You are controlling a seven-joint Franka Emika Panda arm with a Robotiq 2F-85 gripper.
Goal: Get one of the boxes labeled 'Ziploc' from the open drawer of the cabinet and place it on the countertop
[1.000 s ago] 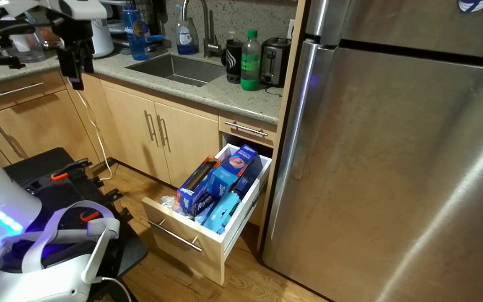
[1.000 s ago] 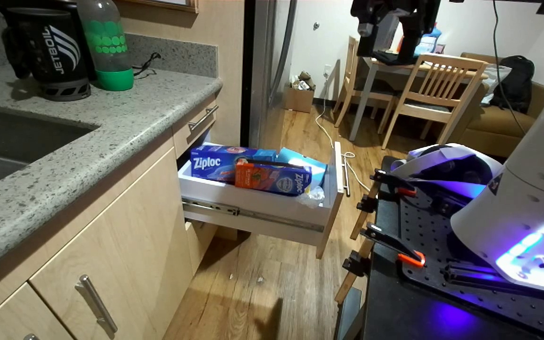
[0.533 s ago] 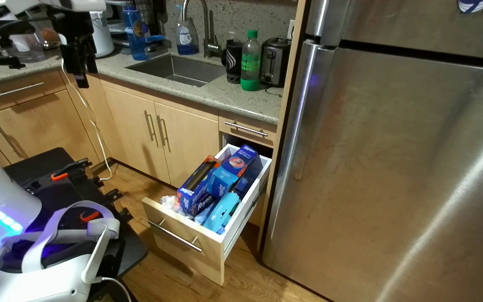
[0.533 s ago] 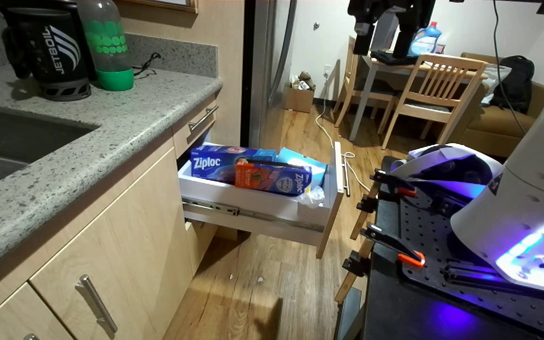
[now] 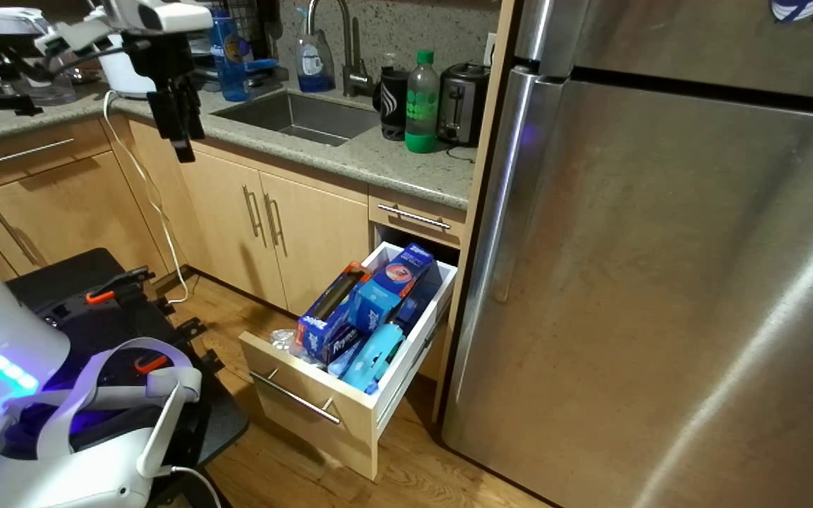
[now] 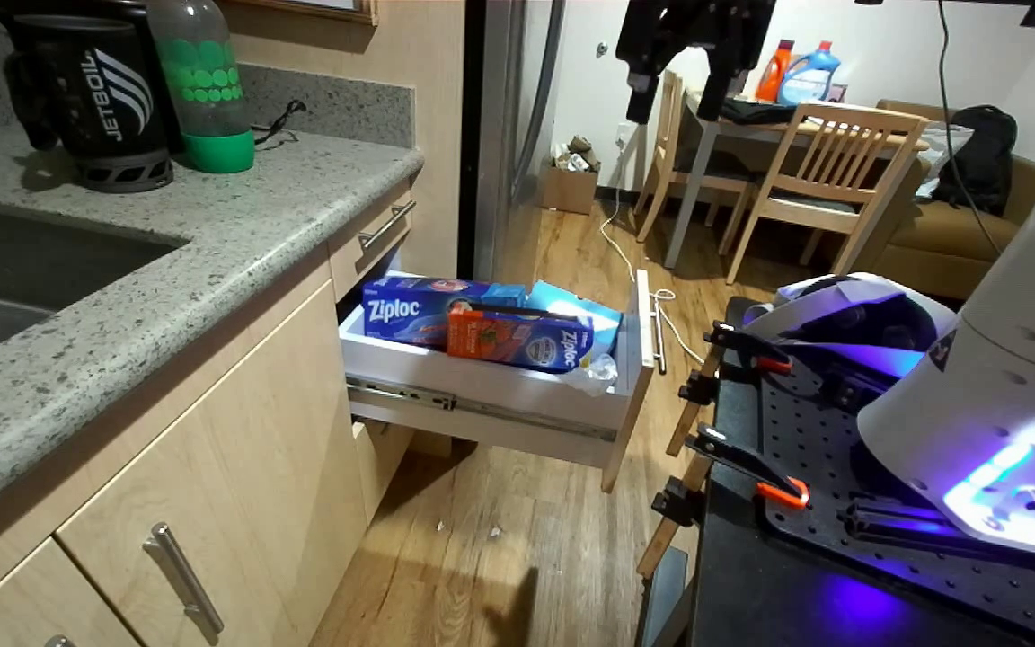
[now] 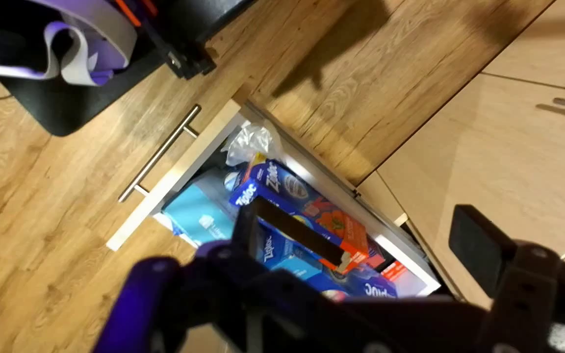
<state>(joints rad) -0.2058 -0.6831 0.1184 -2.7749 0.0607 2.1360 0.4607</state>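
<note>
The open drawer [image 6: 490, 382] holds a blue and orange Ziploc box [image 6: 517, 341] and a blue Ziploc box [image 6: 423, 310] beside it. In the wrist view, the orange box [image 7: 331, 220] has a long dark slot on top, and the blue box [image 7: 302, 267] is partly hidden by my gripper. Both boxes stick out above the drawer's rim in both exterior views. My gripper [image 6: 675, 106] is open and empty, high above and apart from the drawer. Its spread fingers [image 7: 362, 234] frame the drawer in the wrist view. The speckled countertop [image 5: 406, 166] is above the drawer.
A green bottle [image 5: 420, 106], black Jetboil mug [image 6: 91, 99] and toaster [image 5: 463, 102] stand on the counter beside the sink [image 5: 300, 120]. The fridge [image 5: 632, 282] stands beside the drawer. A light-blue package [image 7: 199, 213] and clear plastic [image 7: 253, 142] lie in the drawer.
My gripper has moved right in one exterior view and left in another, mostly in the last half second. It stays open. The drawer and boxes have not moved.
</note>
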